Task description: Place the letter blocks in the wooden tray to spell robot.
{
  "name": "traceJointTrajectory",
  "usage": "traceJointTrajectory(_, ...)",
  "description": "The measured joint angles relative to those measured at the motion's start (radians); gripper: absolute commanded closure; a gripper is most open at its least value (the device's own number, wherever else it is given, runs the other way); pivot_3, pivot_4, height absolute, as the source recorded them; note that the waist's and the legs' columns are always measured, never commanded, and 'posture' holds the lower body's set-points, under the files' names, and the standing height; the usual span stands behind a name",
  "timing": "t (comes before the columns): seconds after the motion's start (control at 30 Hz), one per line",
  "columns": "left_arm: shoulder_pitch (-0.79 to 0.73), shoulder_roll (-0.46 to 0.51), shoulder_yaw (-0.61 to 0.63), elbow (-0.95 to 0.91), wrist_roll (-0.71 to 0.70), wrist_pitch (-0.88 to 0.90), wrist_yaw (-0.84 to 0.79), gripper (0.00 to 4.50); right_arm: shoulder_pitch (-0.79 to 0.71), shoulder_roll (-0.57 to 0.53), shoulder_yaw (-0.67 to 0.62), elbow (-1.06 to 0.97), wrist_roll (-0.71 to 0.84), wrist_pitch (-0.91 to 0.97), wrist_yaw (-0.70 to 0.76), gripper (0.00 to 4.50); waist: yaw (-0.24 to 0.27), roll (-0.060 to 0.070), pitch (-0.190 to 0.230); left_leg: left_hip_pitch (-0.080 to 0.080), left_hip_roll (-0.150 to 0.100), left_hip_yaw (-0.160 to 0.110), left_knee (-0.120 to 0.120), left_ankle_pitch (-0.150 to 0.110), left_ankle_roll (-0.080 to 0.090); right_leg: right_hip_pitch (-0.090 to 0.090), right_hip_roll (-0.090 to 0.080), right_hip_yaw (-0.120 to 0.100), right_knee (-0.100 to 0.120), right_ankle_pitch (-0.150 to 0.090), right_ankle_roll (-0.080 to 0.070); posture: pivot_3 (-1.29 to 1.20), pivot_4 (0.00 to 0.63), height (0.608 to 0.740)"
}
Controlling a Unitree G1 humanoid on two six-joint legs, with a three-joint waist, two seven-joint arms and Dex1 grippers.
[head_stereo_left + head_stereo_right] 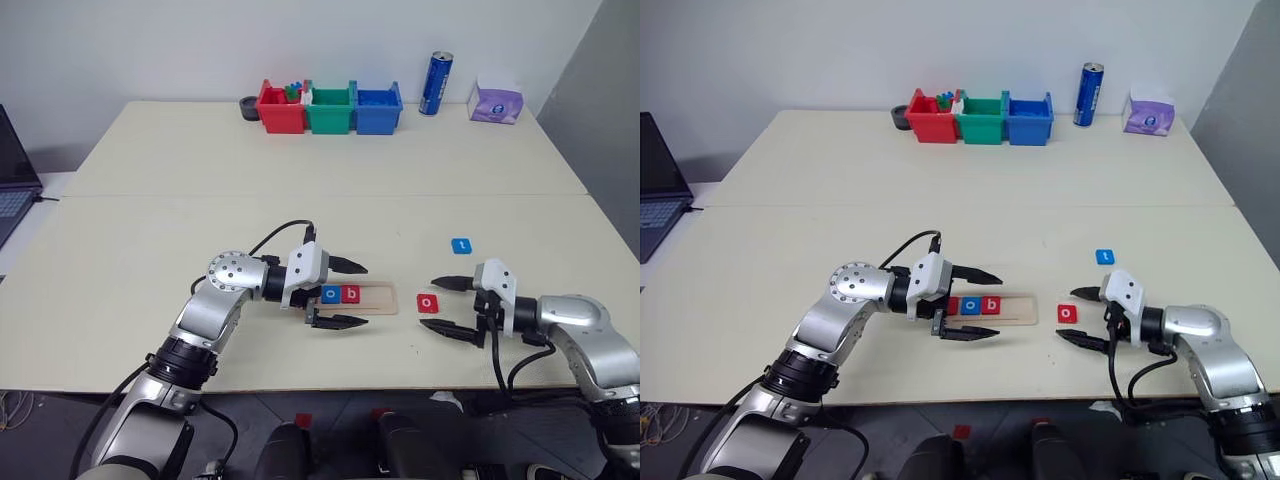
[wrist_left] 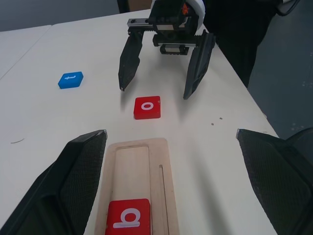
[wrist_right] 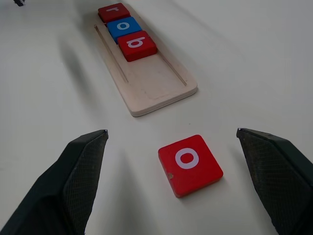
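From the head camera I see the tray [image 1: 372,297] lying crosswise on the table [image 1: 300,180], long axis left to right, with blue o [image 1: 331,294] and red b [image 1: 350,294] seated in it. My left gripper [image 1: 348,293] hovers over them, fingers spread, holding nothing. On the left wrist camera, the red o [image 2: 147,107] lies flat just past the tray's end, and the blue t [image 2: 71,80] lies apart. On the right wrist camera, my right gripper [image 3: 176,183] straddles that red o, fingers wide, not touching it; r [image 3: 114,12] heads the row.
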Motion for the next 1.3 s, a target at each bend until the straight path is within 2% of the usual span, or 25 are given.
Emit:
traceJointTrajectory(0.37, -0.002, 0.011, 0.000, 0.000, -0.002, -0.006, -0.036, 0.00, -0.042, 0.012, 0.048, 0.128, -0.032, -0.068, 0.042, 0.02, 0.001, 0.000, 0.000, 0.000, 0.000, 0.000, 0.000, 0.000, 0.000, 0.000, -0.001, 0.000, 0.000, 0.000, 0.000, 0.00, 0.150, 0.740)
traceJointTrajectory(0.47, -0.001, 0.015, 0.000, 0.000, -0.005, -0.008, -0.055, 0.00, -0.044, 0.012, 0.048, 0.153, -0.034, -0.072, 0.044, 0.59, 0.001, 0.000, 0.000, 0.000, 0.000, 0.000, 0.000, 0.000, 0.000, 0.000, -0.001, 0.000, 0.000, 0.000, 0.000, 0.00, 0.150, 0.740)
traceJointTrajectory(0.7, -0.004, 0.018, 0.000, -0.001, -0.009, -0.008, -0.079, 0.00, -0.058, 0.016, 0.048, 0.164, -0.033, -0.068, 0.042, 3.07, 0.001, 0.000, 0.000, 0.000, 0.000, 0.000, 0.000, 0.000, 0.000, 0.000, -0.001, 0.000, 0.000, 0.000, 0.000, 0.00, 0.150, 0.740)
traceJointTrajectory(0.93, -0.022, 0.027, 0.034, 0.004, -0.031, -0.004, -0.079, 0.00, -0.076, 0.017, 0.045, 0.117, -0.012, -0.015, 0.041, 3.06, -0.001, 0.000, 0.000, 0.000, 0.000, -0.002, 0.001, 0.000, 0.000, 0.000, -0.001, 0.001, 0.001, 0.000, 0.000, 0.00, 0.150, 0.740)
traceJointTrajectory(1.13, -0.001, 0.142, 0.117, 0.064, -0.047, -0.013, -0.109, 0.00, -0.162, 0.040, 0.044, -0.014, 0.040, 0.090, 0.033, 3.06, -0.008, 0.000, 0.000, 0.001, 0.001, -0.005, 0.000, 0.000, 0.000, -0.001, 0.001, 0.000, 0.002, 0.000, 0.000, 0.00, 0.150, 0.740)
traceJointTrajectory(1.3, 0.014, 0.175, 0.145, 0.087, -0.045, -0.033, -0.113, 0.00, -0.242, 0.099, 0.119, 0.028, 0.015, 0.086, 0.035, 3.06, 0.006, 0.000, 0.000, -0.001, 0.000, -0.005, 0.001, 0.000, 0.000, -0.001, -0.002, -0.001, 0.001, 0.000, 0.000, 0.00, 0.150, 0.740)
